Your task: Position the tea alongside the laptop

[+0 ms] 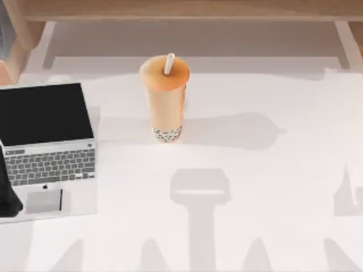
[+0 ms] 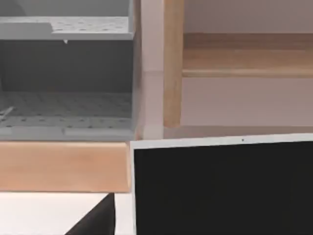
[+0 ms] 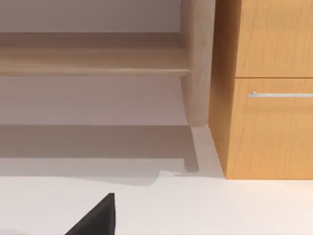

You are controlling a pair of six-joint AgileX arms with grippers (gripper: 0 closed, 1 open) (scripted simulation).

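Observation:
The tea (image 1: 165, 99) stands upright at the back middle of the white table, an orange-tan cup with an orange lid, a white straw and dark pearls at its base. The laptop (image 1: 48, 150) lies open at the table's left, silver with a black screen, and its screen (image 2: 222, 188) rises close ahead in the left wrist view. A clear gap of table separates cup and laptop. My left gripper (image 1: 7, 195) is a dark shape at the left edge, over the laptop's front left corner. A dark part of my right gripper (image 3: 98, 218) pokes in over bare table, far from the cup.
A wooden shelf rail (image 1: 181, 11) runs along the back of the table. A grey perforated rack (image 2: 66, 73) stands behind the laptop at the left. A wooden drawer cabinet (image 3: 269, 88) stands at the right. Bare table (image 1: 255, 187) spreads right of the cup.

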